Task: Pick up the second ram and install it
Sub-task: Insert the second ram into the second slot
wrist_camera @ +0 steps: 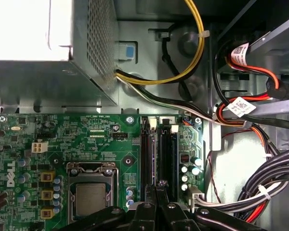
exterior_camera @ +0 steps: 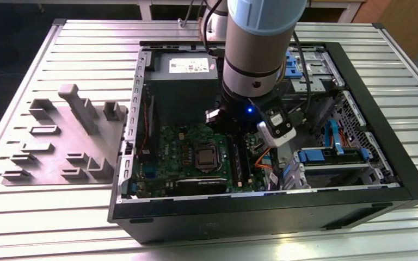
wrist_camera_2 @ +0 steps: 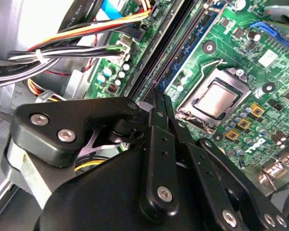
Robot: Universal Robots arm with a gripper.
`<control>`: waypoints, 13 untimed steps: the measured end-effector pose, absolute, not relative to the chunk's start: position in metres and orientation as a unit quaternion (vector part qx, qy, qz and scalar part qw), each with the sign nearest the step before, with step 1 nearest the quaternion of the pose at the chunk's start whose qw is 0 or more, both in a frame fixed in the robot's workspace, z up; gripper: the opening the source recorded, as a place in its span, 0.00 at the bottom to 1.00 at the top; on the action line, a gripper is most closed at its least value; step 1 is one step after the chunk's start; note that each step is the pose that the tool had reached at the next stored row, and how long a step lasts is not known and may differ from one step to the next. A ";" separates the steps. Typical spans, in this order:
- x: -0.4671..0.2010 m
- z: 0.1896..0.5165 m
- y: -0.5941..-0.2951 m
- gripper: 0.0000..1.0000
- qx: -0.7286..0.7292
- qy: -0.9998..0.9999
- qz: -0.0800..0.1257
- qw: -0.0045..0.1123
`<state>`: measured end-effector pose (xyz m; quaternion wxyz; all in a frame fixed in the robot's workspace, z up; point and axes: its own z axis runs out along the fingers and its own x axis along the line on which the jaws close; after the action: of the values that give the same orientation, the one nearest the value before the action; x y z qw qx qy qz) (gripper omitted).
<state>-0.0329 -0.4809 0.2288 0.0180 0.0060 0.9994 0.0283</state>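
My gripper (exterior_camera: pixel 231 132) is down inside the open computer case, over the long black memory slots (wrist_camera: pixel 145 149) of the green board (wrist_camera: pixel 62 139). In both wrist views its two fingers (wrist_camera_2: pixel 160 120) are pressed together, and their tips (wrist_camera: pixel 157 188) sit at the slot line. A thin dark blue ram stick (wrist_camera_2: pixel 190 50) stands seated in the slot nearest the processor socket (wrist_camera_2: pixel 216 98). Whether this is the second ram, or a stick lies under the fingertips, I cannot tell. The slot latches (wrist_camera: pixel 174 128) are white.
The grey power-supply box (wrist_camera: pixel 38 72) sits just beyond the slots. Cable bundles (wrist_camera: pixel 260 178) run along the case wall beside them. Blue drive brackets (exterior_camera: pixel 332 155) are at the exterior view's right. A grey plastic fixture (exterior_camera: pixel 63 141) lies on the slatted table at the exterior view's left.
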 end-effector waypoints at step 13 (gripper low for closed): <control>-0.033 0.226 -0.481 0.11 0.006 0.999 0.029 0.018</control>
<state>-0.0329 -0.4809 0.2259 0.0179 0.0060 0.9994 0.0286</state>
